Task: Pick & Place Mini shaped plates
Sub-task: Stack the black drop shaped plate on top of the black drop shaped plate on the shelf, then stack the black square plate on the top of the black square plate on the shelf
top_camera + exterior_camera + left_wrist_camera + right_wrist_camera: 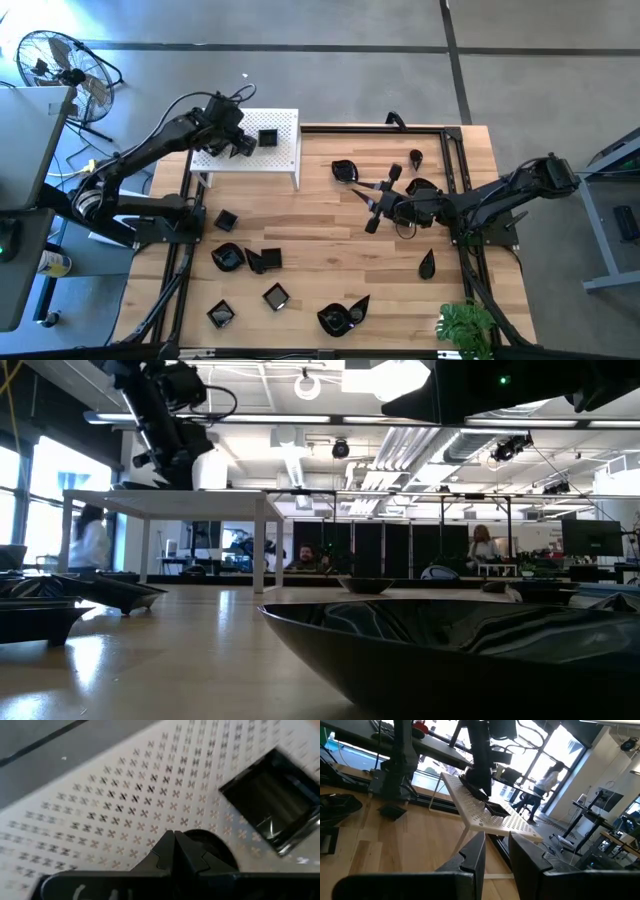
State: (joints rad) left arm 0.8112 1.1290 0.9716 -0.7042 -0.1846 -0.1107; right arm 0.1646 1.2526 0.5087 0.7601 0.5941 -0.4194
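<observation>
The left gripper [240,146] is held closed and empty above the white perforated stand [285,160] at far left, beside a square plate [267,138]. The right gripper [374,205], fingers parted and empty, is poised mid-table among scattered plates.

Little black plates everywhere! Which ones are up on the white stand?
The square plate and a rounded one. They sit on top of the white perforated stand, close to the left gripper. All the other plates lie down on the wooden table.
</observation>
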